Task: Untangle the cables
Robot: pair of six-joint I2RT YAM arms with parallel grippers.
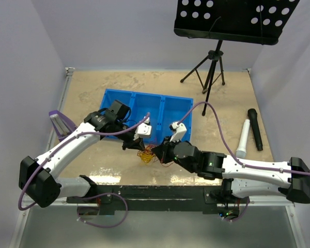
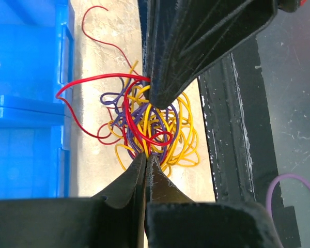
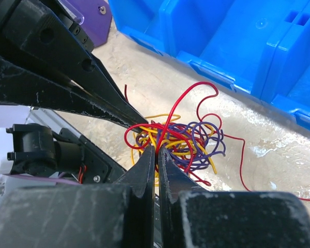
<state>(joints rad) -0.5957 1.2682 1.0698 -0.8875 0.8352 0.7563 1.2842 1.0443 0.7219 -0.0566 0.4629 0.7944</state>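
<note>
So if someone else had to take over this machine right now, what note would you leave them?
Left gripper: shut, tips pinched on the edge of the cables, apparently gripping a few strands.
Right gripper: shut, tips in the same tangle from the opposite side, apparently on a red strand.
Cables: one knot of red, yellow and purple wire held up above the table, just in front of the blue bin.
Done: both grips taken.
Left: all the separating; no wire is free yet.
</note>
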